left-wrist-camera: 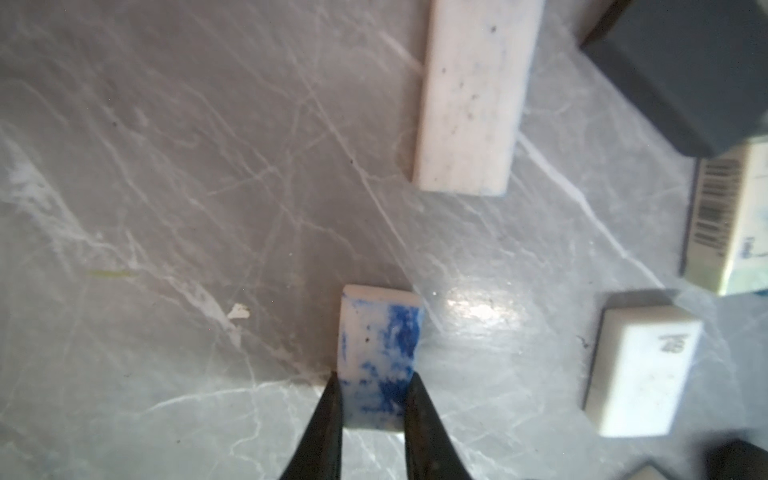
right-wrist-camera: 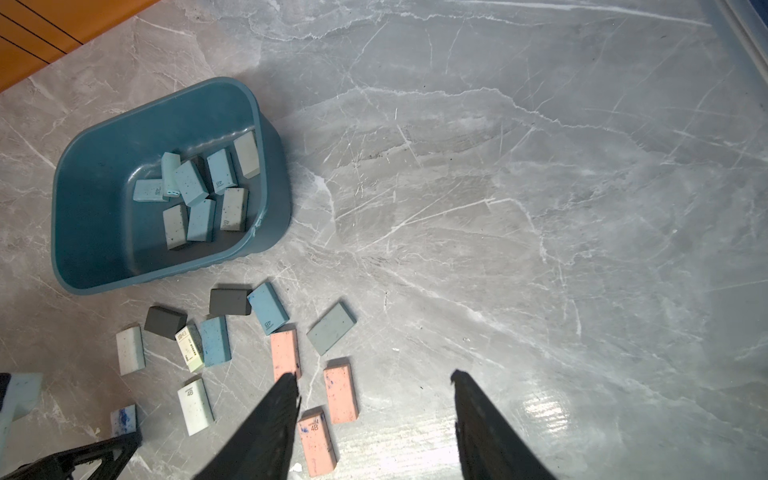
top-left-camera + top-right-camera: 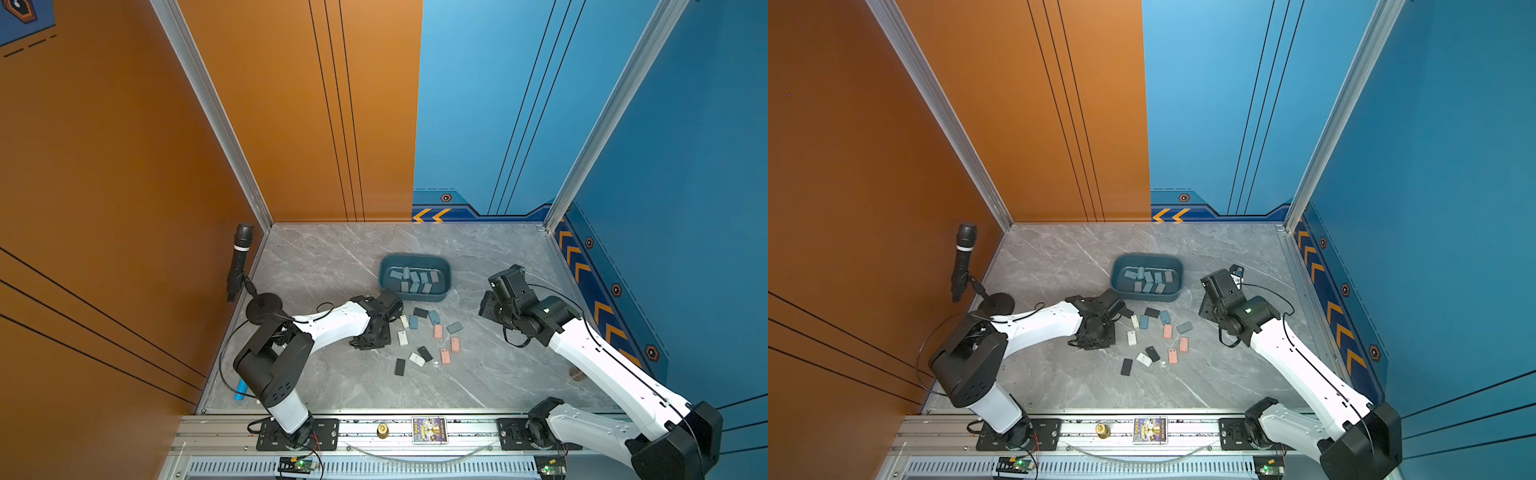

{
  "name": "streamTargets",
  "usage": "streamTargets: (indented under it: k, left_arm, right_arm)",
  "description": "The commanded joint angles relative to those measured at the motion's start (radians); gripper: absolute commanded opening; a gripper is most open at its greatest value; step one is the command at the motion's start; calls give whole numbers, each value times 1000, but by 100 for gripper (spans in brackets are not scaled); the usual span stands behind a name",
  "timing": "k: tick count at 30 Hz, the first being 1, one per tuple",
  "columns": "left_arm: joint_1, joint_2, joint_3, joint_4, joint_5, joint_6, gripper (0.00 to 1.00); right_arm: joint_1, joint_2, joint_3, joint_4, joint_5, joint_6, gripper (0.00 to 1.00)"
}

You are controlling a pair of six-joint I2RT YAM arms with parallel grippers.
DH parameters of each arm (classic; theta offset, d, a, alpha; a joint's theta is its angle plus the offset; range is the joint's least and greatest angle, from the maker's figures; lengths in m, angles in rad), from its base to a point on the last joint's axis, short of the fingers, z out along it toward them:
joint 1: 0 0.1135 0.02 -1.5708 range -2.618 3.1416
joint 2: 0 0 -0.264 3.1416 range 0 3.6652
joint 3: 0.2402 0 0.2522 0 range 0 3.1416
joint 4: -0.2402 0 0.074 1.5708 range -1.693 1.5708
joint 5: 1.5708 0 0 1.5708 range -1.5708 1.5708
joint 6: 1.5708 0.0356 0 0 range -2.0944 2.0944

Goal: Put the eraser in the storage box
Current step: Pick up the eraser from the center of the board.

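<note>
A white eraser [image 1: 380, 353] smeared with blue ink is pinched at one end between the jaws of my left gripper [image 1: 374, 390], which is shut on it low over the marble table. The same eraser [image 2: 123, 419] shows in the right wrist view. In both top views the left gripper [image 3: 376, 336] [image 3: 1096, 336] covers it. The storage box [image 3: 415, 256] [image 3: 1146, 256] [image 2: 104, 274], a teal tub with several bluish erasers inside, stands just beyond. My right gripper [image 2: 374, 376] [image 3: 486, 307] hangs open to the box's right, holding nothing.
Several loose erasers lie in front of the box: pink ones [image 2: 340, 392], black ones [image 2: 229, 302], blue ones [image 2: 268, 308] and white ones [image 1: 473, 95]. A microphone on a stand [image 3: 241, 262] is at the left wall, and a blue tube [image 3: 240, 390] lies near the left arm's base.
</note>
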Motion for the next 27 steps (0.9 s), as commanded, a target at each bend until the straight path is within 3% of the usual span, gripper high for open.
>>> streamTargets:
  k: [1, 10, 15, 27]
  left_arm:
    - [-11, -37, 0, -50, -26, 16, 20]
    - [-5, -141, 55, -107, -53, 40, 20]
    - [39, -160, 174, -106, -20, 105, 20]
    - [151, 102, 540, -108, 85, 293, 19]
  right_arm:
    - [-2, 10, -6, 8, -1, 11, 61]
    - [-2, 35, 0, 23, -13, 9, 61]
    - [-2, 44, 3, 27, -19, 7, 61]
    - [-2, 31, -28, 24, -26, 20, 61]
